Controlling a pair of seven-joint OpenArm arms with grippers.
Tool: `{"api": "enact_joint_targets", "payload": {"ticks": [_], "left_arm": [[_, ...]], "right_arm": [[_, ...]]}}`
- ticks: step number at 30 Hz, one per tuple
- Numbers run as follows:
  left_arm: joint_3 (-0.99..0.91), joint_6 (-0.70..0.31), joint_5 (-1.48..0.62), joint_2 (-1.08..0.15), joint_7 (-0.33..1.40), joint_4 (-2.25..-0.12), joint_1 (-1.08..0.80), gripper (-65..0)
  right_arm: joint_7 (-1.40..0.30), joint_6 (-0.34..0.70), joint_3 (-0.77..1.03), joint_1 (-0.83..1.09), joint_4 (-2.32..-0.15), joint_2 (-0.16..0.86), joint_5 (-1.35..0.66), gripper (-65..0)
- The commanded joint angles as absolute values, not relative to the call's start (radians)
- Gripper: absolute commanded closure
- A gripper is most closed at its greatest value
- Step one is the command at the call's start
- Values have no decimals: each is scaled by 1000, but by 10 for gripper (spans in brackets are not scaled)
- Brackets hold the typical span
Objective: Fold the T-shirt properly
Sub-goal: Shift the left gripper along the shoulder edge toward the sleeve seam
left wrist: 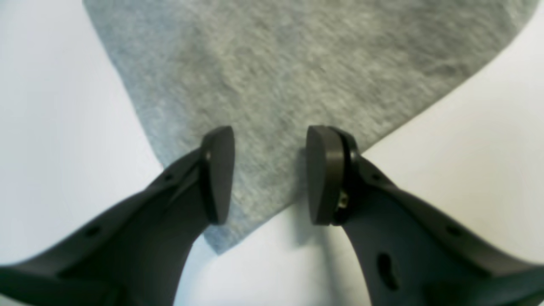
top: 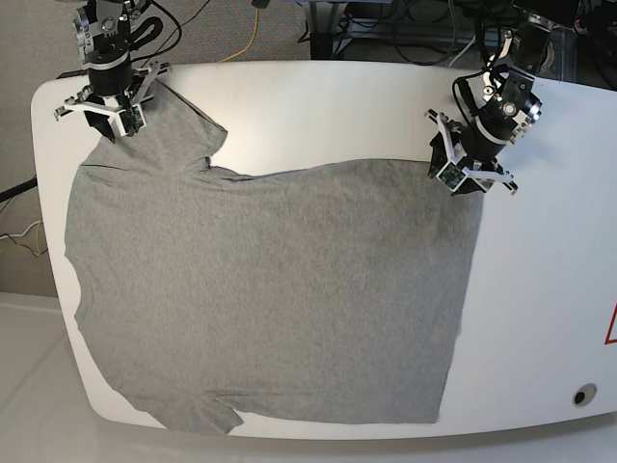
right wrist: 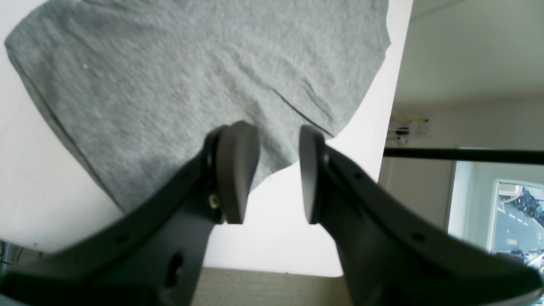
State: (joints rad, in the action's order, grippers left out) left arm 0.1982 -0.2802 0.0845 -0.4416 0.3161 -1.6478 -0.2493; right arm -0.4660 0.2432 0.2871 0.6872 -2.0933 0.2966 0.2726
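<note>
The left gripper (left wrist: 270, 174) points down over a far corner of the T-shirt (top: 270, 289), its dark matte, rounded jaws spread apart with grey cloth showing between them, pinching nothing. The right gripper (right wrist: 278, 168) hangs likewise over a sleeve at the opposite far corner, jaws parted and empty. The shirt, soft heather-grey knit with light creases, lies spread flat across the smooth white table (top: 318, 106).

Probably a robotics lab, white table (top: 540, 318), loose cables (top: 241, 39), carpet floor (top: 39, 39)
</note>
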Motion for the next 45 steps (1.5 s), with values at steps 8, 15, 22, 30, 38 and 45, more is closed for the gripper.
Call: {"api": "enact_joint_targets", "payload": {"ticks": [8, 15, 22, 30, 38, 45], "left_arm": [[191, -276, 74, -457, 269, -1646, -234, -255], [185, -274, 12, -463, 289, -1642, -215, -259], [188, -278, 35, -455, 290, -1648, -224, -257], [102, -275, -40, -441, 291, -1647, -240, -279], [-147, -287, -326, -374, 311, -1709, -285, -303], [-212, -321, -404, -336, 335, -1731, -302, -288]], "right_arm": [[-454, 232, 283, 683, -2115, 308, 274, -198], [-443, 232, 291, 686, -2113, 305, 273, -199], [-448, 242, 292, 684, -2114, 316, 271, -200], [-450, 254, 291, 685, -2113, 311, 271, -199], [-451, 270, 268, 687, -2108, 314, 274, -200], [-449, 275, 252, 691, -2108, 318, 271, -202]]}}
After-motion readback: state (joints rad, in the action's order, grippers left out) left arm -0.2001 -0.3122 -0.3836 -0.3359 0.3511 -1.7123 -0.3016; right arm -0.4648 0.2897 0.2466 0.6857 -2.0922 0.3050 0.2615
